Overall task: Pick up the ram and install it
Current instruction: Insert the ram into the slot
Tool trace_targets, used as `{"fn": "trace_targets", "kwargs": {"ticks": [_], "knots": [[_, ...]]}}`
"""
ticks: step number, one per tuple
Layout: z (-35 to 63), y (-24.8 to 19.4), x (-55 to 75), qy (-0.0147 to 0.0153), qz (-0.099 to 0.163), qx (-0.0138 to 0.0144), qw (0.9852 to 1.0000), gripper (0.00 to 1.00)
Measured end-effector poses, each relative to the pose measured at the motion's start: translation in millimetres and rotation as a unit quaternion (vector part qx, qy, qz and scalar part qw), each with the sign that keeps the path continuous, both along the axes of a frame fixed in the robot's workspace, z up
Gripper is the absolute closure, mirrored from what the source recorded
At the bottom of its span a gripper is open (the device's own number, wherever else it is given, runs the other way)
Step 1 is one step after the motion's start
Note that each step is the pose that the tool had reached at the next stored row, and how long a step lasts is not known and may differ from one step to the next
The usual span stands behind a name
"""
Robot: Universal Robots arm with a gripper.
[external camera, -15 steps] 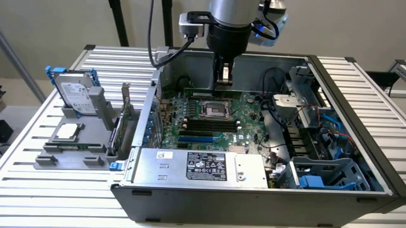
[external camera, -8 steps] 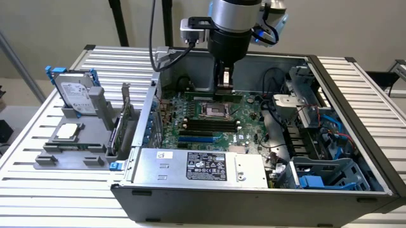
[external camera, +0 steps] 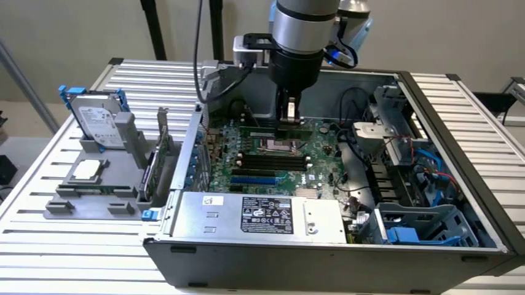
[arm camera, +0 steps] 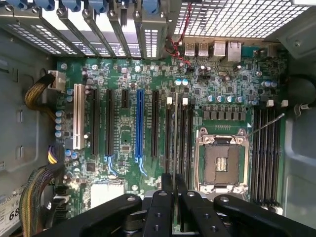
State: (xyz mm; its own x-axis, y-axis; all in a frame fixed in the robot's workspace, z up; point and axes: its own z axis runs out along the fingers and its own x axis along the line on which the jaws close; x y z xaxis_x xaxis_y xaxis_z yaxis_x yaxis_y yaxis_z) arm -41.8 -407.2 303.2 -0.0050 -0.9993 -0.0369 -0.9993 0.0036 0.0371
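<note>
Hovering inside the open PC case (external camera: 459,184), the gripper (external camera: 289,126) has its jaws pinching the ram (arm camera: 175,133) edge-on, so the stick hangs straight down over the motherboard (arm camera: 128,143). From the wrist view it's lined up lengthwise with the memory slots (arm camera: 180,138) just beside the CPU socket (arm camera: 222,160), which makes sense since it can only go in parallel. Whether it's touching a slot yet, I can't tell.
</note>
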Motion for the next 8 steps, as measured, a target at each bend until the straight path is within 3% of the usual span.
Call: {"fn": "trace_targets", "kwargs": {"ticks": [8], "knots": [[-14.6, -0.1, 3.3, -0.0008, 0.000, 0.0000, 1.0000, 0.86]]}}
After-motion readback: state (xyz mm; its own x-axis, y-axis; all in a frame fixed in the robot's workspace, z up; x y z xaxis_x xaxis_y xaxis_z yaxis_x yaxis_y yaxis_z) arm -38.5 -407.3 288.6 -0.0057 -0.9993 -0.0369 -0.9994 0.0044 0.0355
